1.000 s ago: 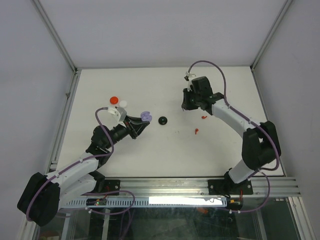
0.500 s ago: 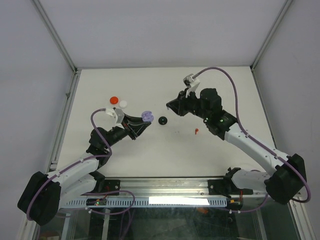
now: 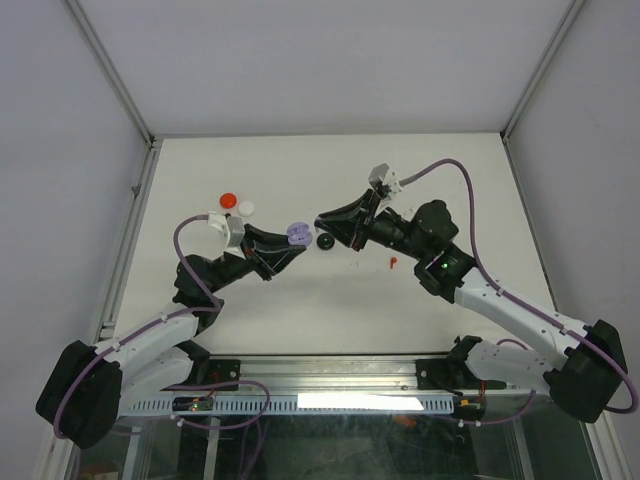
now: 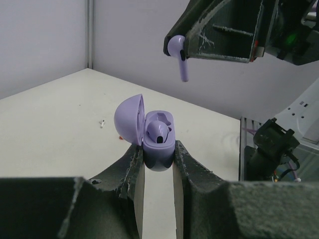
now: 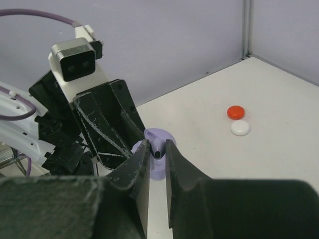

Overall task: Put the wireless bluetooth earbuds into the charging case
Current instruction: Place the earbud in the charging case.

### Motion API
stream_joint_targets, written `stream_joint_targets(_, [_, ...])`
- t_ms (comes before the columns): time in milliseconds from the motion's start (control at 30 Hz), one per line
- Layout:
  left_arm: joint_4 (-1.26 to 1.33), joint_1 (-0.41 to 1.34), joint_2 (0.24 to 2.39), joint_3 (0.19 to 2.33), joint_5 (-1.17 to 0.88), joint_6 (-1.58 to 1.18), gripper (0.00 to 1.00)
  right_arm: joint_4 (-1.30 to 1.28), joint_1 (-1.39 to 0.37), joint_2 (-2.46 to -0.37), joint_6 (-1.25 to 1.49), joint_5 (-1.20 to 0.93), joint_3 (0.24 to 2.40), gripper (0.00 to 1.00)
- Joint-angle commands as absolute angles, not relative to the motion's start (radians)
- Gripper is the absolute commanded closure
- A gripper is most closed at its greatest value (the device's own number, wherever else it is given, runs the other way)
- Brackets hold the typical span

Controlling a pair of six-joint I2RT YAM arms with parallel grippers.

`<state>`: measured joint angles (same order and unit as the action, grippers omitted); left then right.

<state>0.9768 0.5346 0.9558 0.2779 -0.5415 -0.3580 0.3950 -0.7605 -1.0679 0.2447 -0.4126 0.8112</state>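
Near the table's [image 3: 450, 180] middle, the left gripper [image 3: 287, 243] pinched an open lavender plastic charging case [image 4: 158, 144]; at its two o'clock from above, the right gripper [image 3: 322, 222] pinched a lavender stemmed earbud [image 4: 180, 50].

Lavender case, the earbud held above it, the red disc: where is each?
lavender case [image 4: 159, 155], left wrist view, front wall of its base.
lavender earbud [image 4: 183, 67], left wrist view, on its stem.
red disc [image 5: 236, 112], right wrist view, on its top face.

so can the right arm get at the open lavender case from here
Probably yes: the lavender case sits lid-open in the left claw, and the right claw, pinching a lavender earbud, hangs close above it with nothing between.
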Motion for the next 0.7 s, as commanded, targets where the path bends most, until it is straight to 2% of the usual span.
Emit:
stream_joint_targets(0, [1.091, 0.525, 0.955, 0.320, -0.603, -0.424, 1.00, 0.559, -0.797, -1.066, 0.227, -0.450, 0.799, 0.86])
stream_joint_targets(667, [1.175, 0.525, 0.974, 0.338, -0.615, -0.533, 1.00, 0.582, -0.844, -1.111, 0.171, -0.461, 0.784, 0.86])
